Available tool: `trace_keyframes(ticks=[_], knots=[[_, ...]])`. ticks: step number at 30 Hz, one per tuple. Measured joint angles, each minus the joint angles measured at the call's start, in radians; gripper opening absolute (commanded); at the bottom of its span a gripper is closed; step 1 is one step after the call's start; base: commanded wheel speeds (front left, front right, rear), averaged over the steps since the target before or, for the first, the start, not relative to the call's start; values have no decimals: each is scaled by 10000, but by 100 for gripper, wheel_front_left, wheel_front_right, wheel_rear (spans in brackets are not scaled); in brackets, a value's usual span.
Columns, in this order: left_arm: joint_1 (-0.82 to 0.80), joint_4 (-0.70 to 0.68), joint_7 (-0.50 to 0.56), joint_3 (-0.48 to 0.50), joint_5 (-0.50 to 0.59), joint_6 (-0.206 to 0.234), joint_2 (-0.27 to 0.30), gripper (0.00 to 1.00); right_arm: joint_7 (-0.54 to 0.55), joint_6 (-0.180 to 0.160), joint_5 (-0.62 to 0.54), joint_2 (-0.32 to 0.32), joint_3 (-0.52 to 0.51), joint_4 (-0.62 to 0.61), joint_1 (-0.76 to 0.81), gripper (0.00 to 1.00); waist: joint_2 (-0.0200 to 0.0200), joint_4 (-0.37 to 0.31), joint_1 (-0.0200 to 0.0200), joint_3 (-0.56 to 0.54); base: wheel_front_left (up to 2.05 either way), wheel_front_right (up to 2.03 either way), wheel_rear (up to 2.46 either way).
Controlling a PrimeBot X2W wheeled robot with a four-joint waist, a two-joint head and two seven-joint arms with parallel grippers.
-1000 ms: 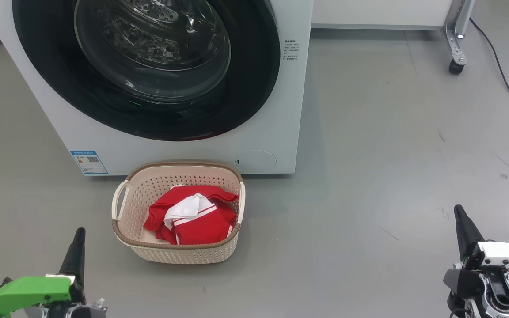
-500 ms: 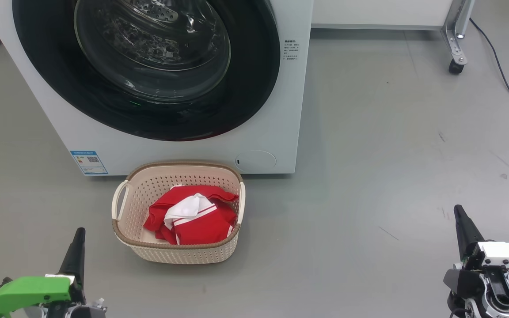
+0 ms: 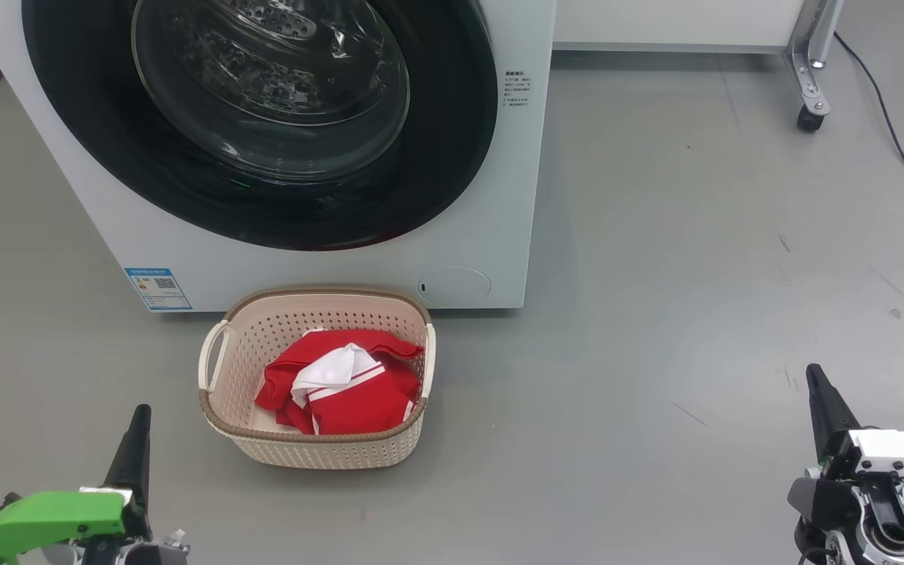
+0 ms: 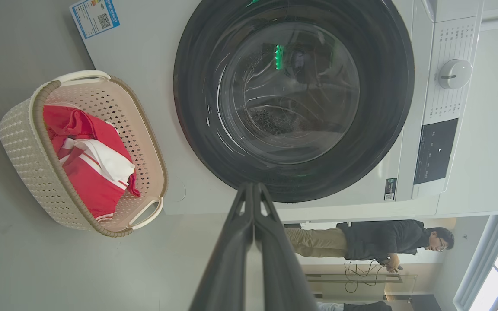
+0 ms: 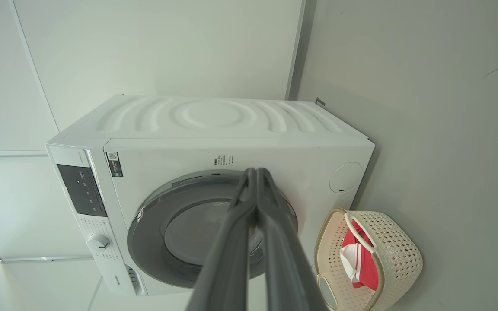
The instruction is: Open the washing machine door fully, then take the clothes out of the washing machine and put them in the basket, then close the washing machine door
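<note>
With red striped clothes (image 3: 350,392) lying in the cream perforated plastic basket (image 3: 318,451) just near of the white front-loading washing machine (image 3: 303,271), and both pairs of jaws pressed together, an unlatched black-rimmed round glass door (image 3: 452,141) is judged the remaining risk.

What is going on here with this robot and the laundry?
Nothing is being handled at this moment. The door looks shut on the washing machine, and the red clothes lie in the basket just in front of it. The left gripper and the right gripper are both shut and empty, low at either side, apart from the basket. The job looks done.
</note>
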Motion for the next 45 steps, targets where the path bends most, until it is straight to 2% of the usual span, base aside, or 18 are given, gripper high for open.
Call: trace_keyframes(ticks=[45], knots=[[-8,-13,6,50,0,-2,-4,0,42,0,0,19,-21,-8,0,0,0,1,0,2,0,0,0]])
